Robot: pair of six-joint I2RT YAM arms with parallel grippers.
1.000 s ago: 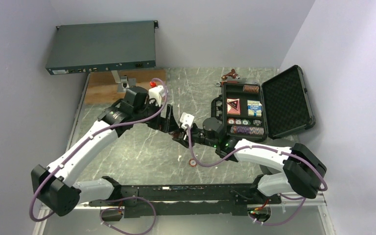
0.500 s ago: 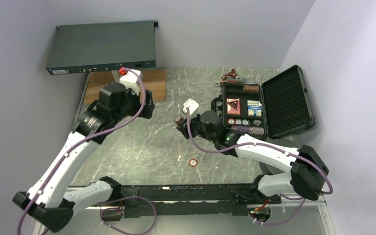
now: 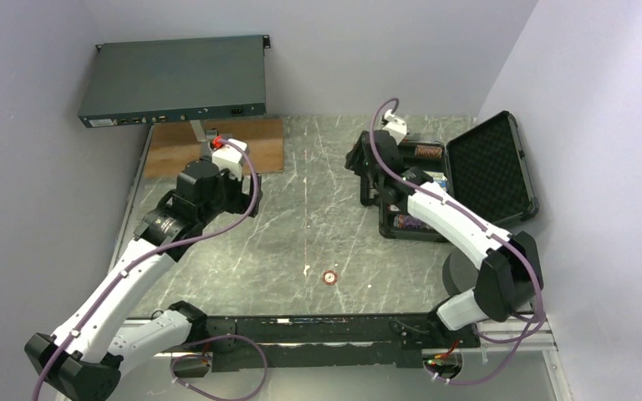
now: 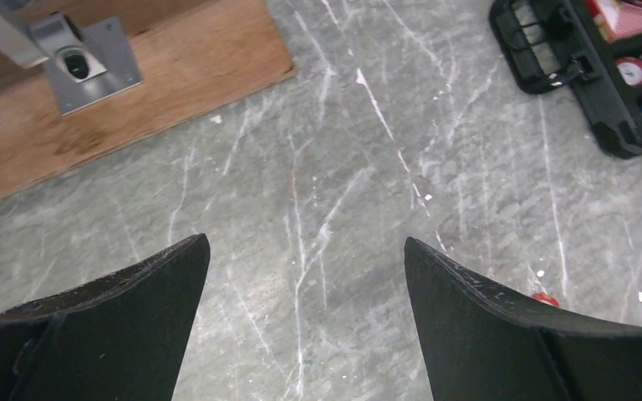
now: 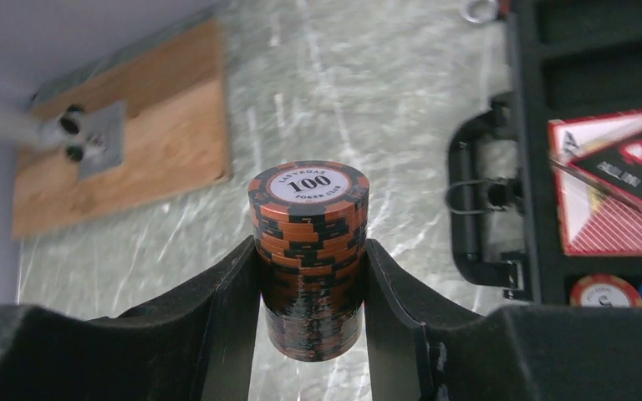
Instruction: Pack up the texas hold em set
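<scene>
The black briefcase [image 3: 468, 219] lies open at the right, its foam-lined lid [image 3: 489, 171] leaning back. In the right wrist view its handle [image 5: 476, 219], the red-black triangle piece [image 5: 619, 188] and a few chips in their slots [image 5: 606, 291] show. My right gripper [image 5: 311, 246] is shut on a tall stack of orange-black "100" poker chips [image 5: 309, 225], held above the table just left of the case [image 3: 358, 160]. My left gripper [image 4: 306, 241] is open and empty over bare table [image 3: 249, 194]. One loose chip [image 3: 330, 276] lies on the table near the front.
A grey-blue rack box [image 3: 175, 79] sits at the back left. Under it lies a wooden board [image 4: 134, 100] with a metal bracket [image 4: 84, 63]. Walls close in the table at the back and right.
My right gripper has carried the chip stack from mid-table back and right to the case's left side. My left arm has pulled away to the left, still open.
</scene>
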